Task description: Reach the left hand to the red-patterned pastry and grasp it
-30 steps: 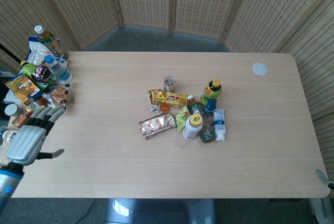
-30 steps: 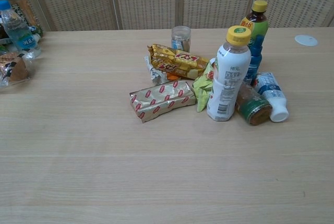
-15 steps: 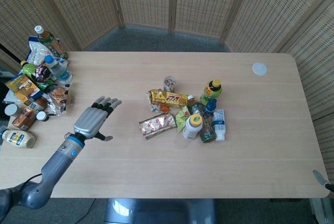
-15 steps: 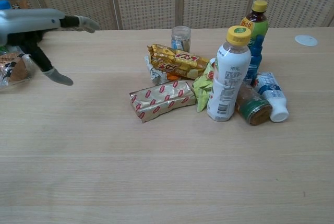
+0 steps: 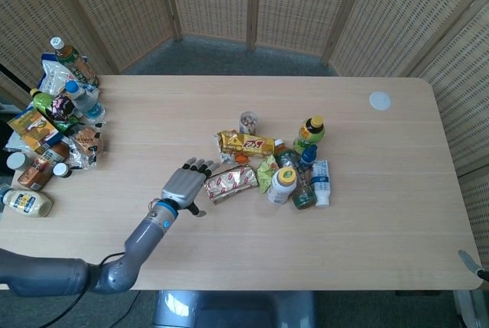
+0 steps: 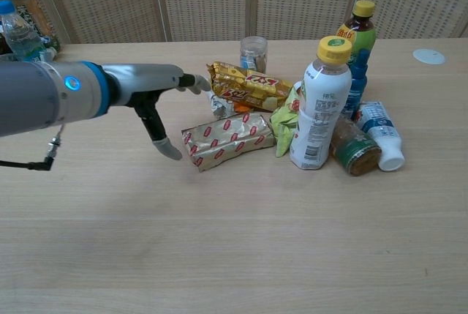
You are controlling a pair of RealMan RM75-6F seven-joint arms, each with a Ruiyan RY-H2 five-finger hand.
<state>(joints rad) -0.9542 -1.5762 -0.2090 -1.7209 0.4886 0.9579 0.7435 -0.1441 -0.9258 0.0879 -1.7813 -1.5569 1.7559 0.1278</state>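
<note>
The red-patterned pastry (image 5: 230,183) (image 6: 228,140) is a silver wrapper with red ovals, lying flat at the left edge of the middle cluster. My left hand (image 5: 185,183) (image 6: 157,93) hovers just left of it, fingers spread and stretched toward the wrapper, thumb pointing down beside its near end. It holds nothing, and I cannot tell whether the fingertips touch the wrapper. At the table's lower right corner only a grey tip (image 5: 469,260) shows, perhaps of the right hand.
Behind the pastry lie a yellow snack bar (image 5: 247,144) and a small jar (image 5: 248,122). To its right stand a white bottle with yellow cap (image 6: 319,106), a green bag (image 6: 284,125), other bottles. Snacks and bottles pile up at the table's far left edge (image 5: 46,125).
My left arm swept from the table's left edge rightward across the table; the hand now sits next to the red-patterned pastry. The items have not moved.
</note>
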